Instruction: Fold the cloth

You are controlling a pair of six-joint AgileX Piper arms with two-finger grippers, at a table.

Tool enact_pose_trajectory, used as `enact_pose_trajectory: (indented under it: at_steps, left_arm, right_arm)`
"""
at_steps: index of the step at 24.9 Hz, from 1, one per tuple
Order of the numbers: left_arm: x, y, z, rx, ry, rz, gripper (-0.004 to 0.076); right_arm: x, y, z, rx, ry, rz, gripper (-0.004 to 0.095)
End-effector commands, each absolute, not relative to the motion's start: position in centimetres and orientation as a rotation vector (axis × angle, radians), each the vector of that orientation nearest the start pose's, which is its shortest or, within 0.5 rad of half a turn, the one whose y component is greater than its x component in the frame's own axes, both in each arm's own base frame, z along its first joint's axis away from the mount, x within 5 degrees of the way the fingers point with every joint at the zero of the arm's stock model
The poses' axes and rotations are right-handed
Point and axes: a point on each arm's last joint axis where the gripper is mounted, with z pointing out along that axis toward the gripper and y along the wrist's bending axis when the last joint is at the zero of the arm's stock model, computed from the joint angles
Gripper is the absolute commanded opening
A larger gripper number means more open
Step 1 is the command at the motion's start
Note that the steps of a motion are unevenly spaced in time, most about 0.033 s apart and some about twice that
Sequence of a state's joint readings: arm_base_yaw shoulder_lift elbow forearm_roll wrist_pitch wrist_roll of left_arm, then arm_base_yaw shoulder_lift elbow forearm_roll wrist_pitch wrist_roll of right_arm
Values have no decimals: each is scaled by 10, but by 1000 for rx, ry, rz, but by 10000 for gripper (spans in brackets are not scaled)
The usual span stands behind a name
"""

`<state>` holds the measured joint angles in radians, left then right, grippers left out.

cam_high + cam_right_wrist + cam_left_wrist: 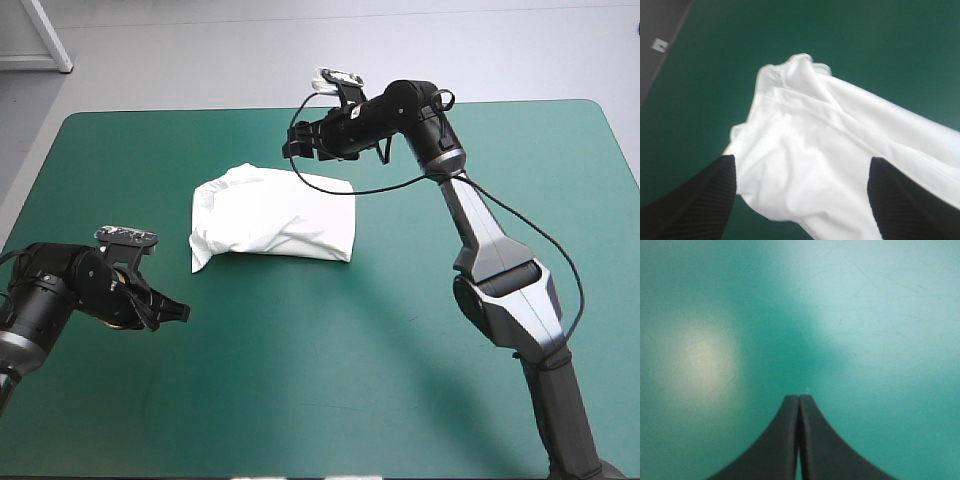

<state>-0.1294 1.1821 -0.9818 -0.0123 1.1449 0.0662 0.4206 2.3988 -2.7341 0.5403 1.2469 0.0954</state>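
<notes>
Teal-green cover [400, 380] spreads across my high view, and the T-shirt [275, 218] lies on it as a folded white bundle, a little left of the middle and in the far half. Its right edge is straight and square. Its left side is puffier, with a rounded hump at the far-left corner and a small tail of cloth pointing to the near left. Soft creases run across its top.

The right arm [500, 270] comes in from the near right and reaches toward the far edge. The right gripper [293, 148] sits over the far edge of the bundle, near its middle. On that arm's wrist view I see its black fingers [700, 200] standing wide apart, one at each side, with nothing clamped between them. The white cloth fills the space ahead of and between them, with a bunched, rounded fold at one corner. The fingertips hover well above the cloth.

The left gripper [172, 312] is well apart from the T-shirt, over the near-left part of the cover, and points to the right. Its wrist view shows its two fingers pressed together into one pointed arch, holding nothing. Ahead of them is only the cover, mottled by pale glare.
</notes>
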Motion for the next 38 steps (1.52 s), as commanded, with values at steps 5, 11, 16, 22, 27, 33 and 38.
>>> enact_pose_trajectory:
  at_steps: [5, 11, 16, 22, 27, 33, 38]
  left_arm:
    - [207, -31, 318, 273, 2730, -77, -9]
    - [206, -33, 318, 271, 2736, -103, -9]
    - [204, -32, 317, 280, 2760, -103, -9]
    - [204, -32, 317, 280, 2760, -103, -9]
    - [204, -32, 317, 281, 2760, -100, -9]
    - [205, -32, 318, 279, 2752, -102, -9]
    - [206, -33, 318, 277, 2736, -102, -9]
  right_arm:
    - [407, 203, 344, -406, 2561, 588, 673]
    - [421, 217, 283, -375, 2660, 711, 673]
    - [434, 230, 258, -316, 2621, 815, 569]
    - [436, 230, 250, -386, 2628, 777, 100]
    - [430, 222, 275, -445, 2602, 731, -19]
    - [418, 185, 301, -520, 2692, 365, -19]
    - [415, 126, 315, -371, 2721, 65, -19]
